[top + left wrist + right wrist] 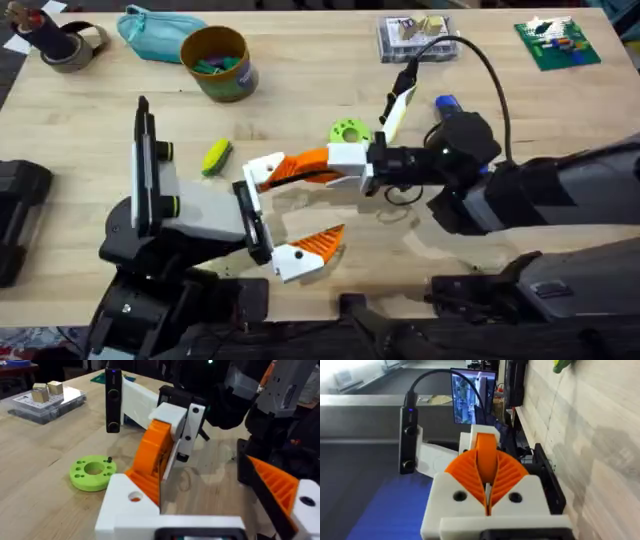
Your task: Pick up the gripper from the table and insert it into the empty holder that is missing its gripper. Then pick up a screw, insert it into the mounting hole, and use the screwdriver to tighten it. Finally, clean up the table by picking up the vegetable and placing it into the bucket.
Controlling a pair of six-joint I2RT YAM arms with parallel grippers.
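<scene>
The gripper (pixel 300 166), an orange wedge, is clamped in my shut right gripper (pixel 338 160) with its base against the white empty holder (pixel 263 172) on my left arm. In the left wrist view the wedge (pixel 156 455) stands over the holder (pixel 125 510), whose round mounting hole (pixel 134 496) faces up. My left gripper (pixel 282 215) is open wide, and its other finger carries an orange pad (pixel 322 240). A small dark screw (pixel 109 459) sits on a green disc (pixel 347 131). The blue screwdriver (pixel 445 103) lies behind my right arm. The vegetable (pixel 216 157) lies left of the holder, and the bucket (pixel 217 62) is at the back.
A light-blue pouch (pixel 155 35) and a tape roll (pixel 65 45) lie at the back left. At the back right are a clear parts box (pixel 415 38) and a green board (pixel 555 42). A black cable arcs over the right arm.
</scene>
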